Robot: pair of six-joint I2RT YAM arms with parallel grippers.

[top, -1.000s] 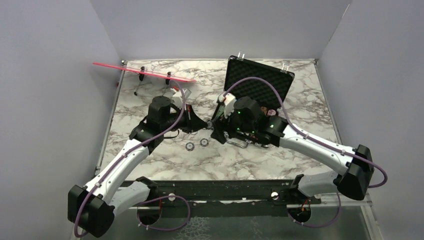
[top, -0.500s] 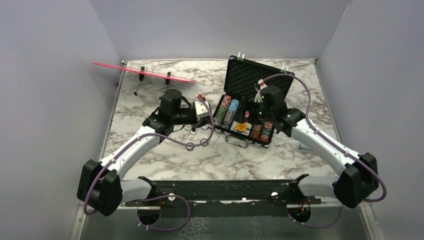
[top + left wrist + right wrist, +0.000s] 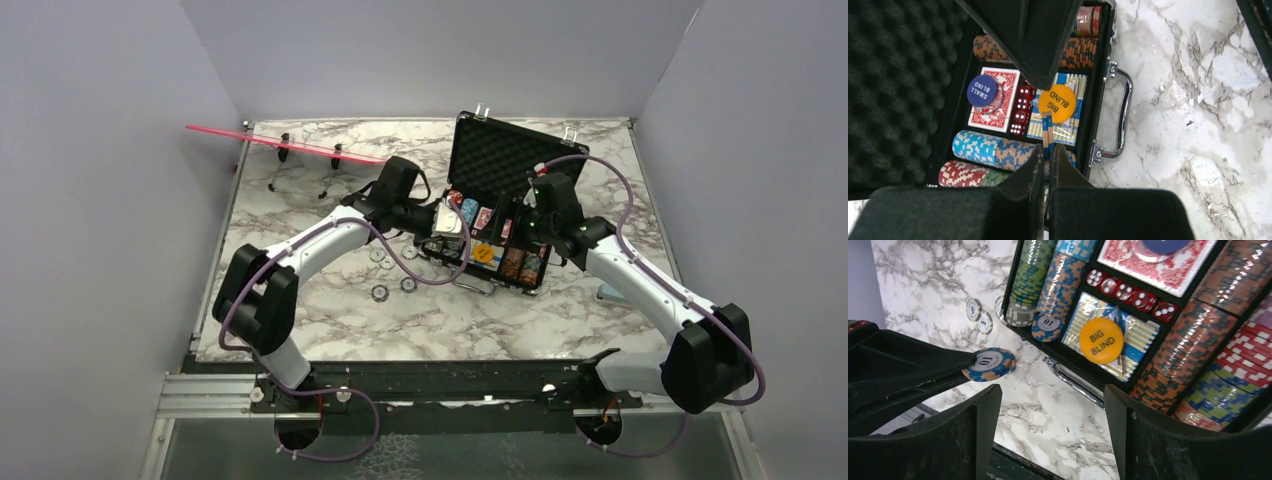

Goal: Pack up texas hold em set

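Observation:
The black briefcase [image 3: 478, 268] lies open at centre right with its foam-lined lid [image 3: 515, 155] upright. It holds rows of chips [image 3: 993, 150], a red card deck [image 3: 998, 105], red dice [image 3: 1020, 107], a blue SMALL BLIND button [image 3: 982, 90] and an orange BIG BLIND button [image 3: 1101, 340]. My left gripper [image 3: 1049, 149] is shut on blue-and-orange poker chips [image 3: 1048, 131], held edge-on above the case's near-left corner; they also show in the right wrist view [image 3: 989, 364]. My right gripper [image 3: 1050, 390] is open and empty above the middle of the case.
Several loose chips [image 3: 381, 292] lie on the marble table left of the case, two of them in the right wrist view [image 3: 979, 316]. A pink strip on wire legs [image 3: 290, 145] stands at the back left. A small light-blue block [image 3: 605, 293] sits right of the case.
My left gripper has swung right from the loose chips on the table to over the case, carrying chips. My right gripper has pulled back from the case front towards the lid.

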